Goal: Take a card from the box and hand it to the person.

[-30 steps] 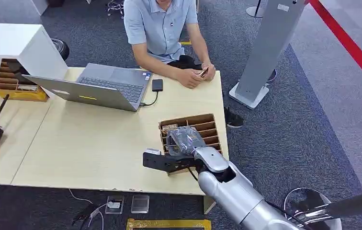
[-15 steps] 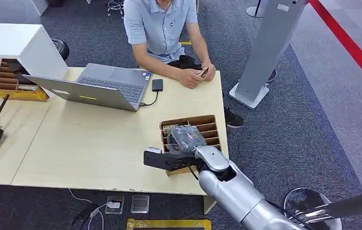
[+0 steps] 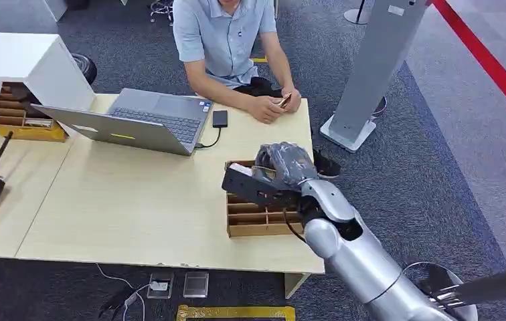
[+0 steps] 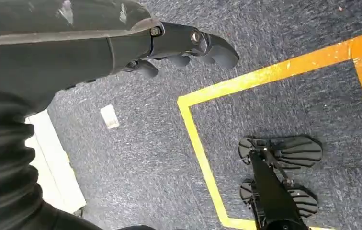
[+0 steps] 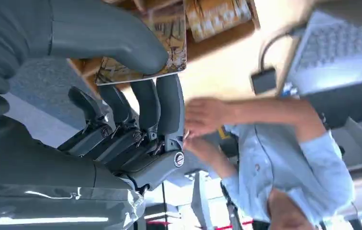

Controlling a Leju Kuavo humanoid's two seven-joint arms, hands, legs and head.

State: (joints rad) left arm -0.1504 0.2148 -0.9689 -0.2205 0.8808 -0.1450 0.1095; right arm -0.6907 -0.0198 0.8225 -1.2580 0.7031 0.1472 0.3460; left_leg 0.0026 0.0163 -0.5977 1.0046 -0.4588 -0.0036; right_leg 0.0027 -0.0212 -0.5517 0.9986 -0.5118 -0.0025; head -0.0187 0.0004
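Pinching card (image 5: 143, 45) between thumb and fingers (image 5: 162, 103), right hand (image 3: 278, 168) hovers above far end of box (image 3: 264, 217) on table (image 3: 136, 200). Left hand (image 4: 179, 45) hangs over floor, fingers loosely curled, holding nothing. Person (image 3: 227, 40) seated at far table edge.

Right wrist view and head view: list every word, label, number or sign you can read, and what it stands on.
No text can be read.
Card held by the right robot hand: patterned print, too blurred to read.
Laptop: a small sticker and a yellow label, too small to read.
Grey stand: a white label near its top, too small to read.
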